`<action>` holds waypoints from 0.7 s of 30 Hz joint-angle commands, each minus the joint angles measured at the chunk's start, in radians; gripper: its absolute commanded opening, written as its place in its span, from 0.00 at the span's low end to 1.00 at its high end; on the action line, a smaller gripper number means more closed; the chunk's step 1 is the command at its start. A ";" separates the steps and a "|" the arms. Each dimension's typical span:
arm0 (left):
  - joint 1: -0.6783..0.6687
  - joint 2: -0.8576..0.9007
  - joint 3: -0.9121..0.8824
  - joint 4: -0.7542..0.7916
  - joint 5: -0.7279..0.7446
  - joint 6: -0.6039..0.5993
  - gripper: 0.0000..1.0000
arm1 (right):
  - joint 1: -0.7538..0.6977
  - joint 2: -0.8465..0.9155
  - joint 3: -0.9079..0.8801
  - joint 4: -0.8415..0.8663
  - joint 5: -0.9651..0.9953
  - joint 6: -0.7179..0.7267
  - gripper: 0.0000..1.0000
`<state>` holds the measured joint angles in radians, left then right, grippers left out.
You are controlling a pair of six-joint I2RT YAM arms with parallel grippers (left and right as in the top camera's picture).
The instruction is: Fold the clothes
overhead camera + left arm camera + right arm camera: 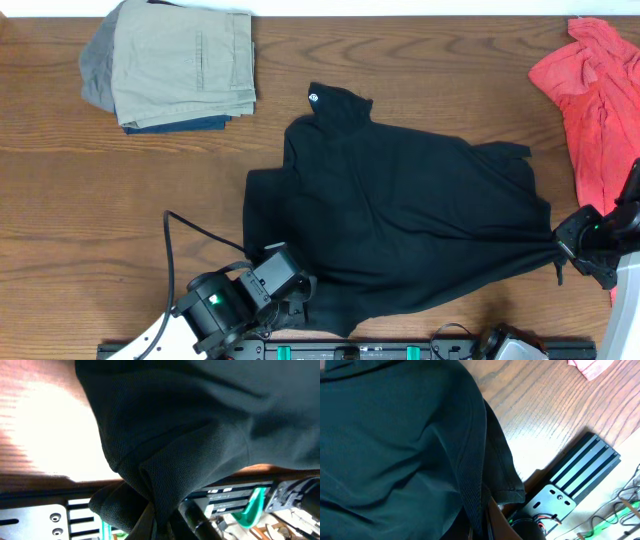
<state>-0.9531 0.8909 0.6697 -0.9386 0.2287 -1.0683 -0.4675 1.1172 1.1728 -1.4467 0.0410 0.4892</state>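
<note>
The black shirt lies spread over the middle of the table, its collar with a small white logo pointing to the far side. My left gripper is shut on the shirt's near-left edge; the left wrist view shows black fabric bunched between the fingers. My right gripper is shut on the shirt's right edge, and the right wrist view shows a fold of the cloth pinched between its fingers.
A stack of folded khaki, grey and navy garments lies at the far left. A coral-red shirt lies crumpled at the right edge. A black rail runs along the near edge.
</note>
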 commanded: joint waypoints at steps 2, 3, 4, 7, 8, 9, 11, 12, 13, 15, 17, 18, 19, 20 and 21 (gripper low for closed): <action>0.001 -0.006 0.091 -0.008 -0.077 0.045 0.06 | -0.007 -0.005 0.002 0.011 0.013 0.067 0.01; 0.001 -0.006 0.098 -0.008 -0.092 0.045 0.06 | -0.007 -0.005 0.002 0.015 0.013 0.073 0.01; 0.001 -0.006 0.101 -0.007 -0.103 0.043 0.06 | -0.007 -0.005 0.002 0.020 0.016 0.077 0.01; 0.001 -0.003 0.101 -0.011 -0.135 0.043 0.06 | -0.006 -0.005 0.001 0.042 0.015 0.089 0.02; 0.001 -0.001 0.101 -0.013 -0.148 0.043 0.06 | -0.006 -0.005 0.001 0.045 0.015 0.095 0.02; 0.001 0.002 0.101 -0.014 -0.173 0.043 0.06 | -0.006 -0.004 0.001 0.047 0.016 0.100 0.02; 0.001 0.003 0.101 -0.018 -0.247 0.043 0.06 | -0.006 -0.004 0.000 0.057 0.023 0.102 0.02; 0.001 0.003 0.101 -0.018 -0.285 0.043 0.06 | -0.006 -0.005 -0.003 0.068 0.031 0.102 0.02; 0.001 0.003 0.101 -0.017 -0.332 0.042 0.06 | -0.006 -0.004 -0.006 0.077 0.037 0.103 0.02; 0.001 0.003 0.101 -0.017 -0.395 0.042 0.06 | -0.006 -0.003 -0.018 0.093 0.043 0.115 0.02; 0.001 0.003 0.101 -0.014 -0.446 0.043 0.06 | -0.006 0.000 -0.036 0.106 0.042 0.134 0.02; 0.001 0.003 0.101 -0.011 -0.468 0.043 0.06 | -0.006 0.001 -0.048 0.116 0.042 0.139 0.02; 0.001 0.003 0.101 -0.008 -0.486 0.043 0.06 | -0.006 0.001 -0.061 0.127 0.042 0.143 0.02; 0.001 0.005 0.101 -0.003 -0.500 0.043 0.06 | -0.006 0.001 -0.077 0.141 0.041 0.143 0.02; 0.001 0.010 0.101 0.003 -0.508 0.043 0.06 | -0.006 0.001 -0.098 0.158 0.038 0.143 0.01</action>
<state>-0.9531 0.8928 0.7532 -0.9390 -0.1585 -1.0416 -0.4675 1.1175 1.1164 -1.3102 0.0608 0.6003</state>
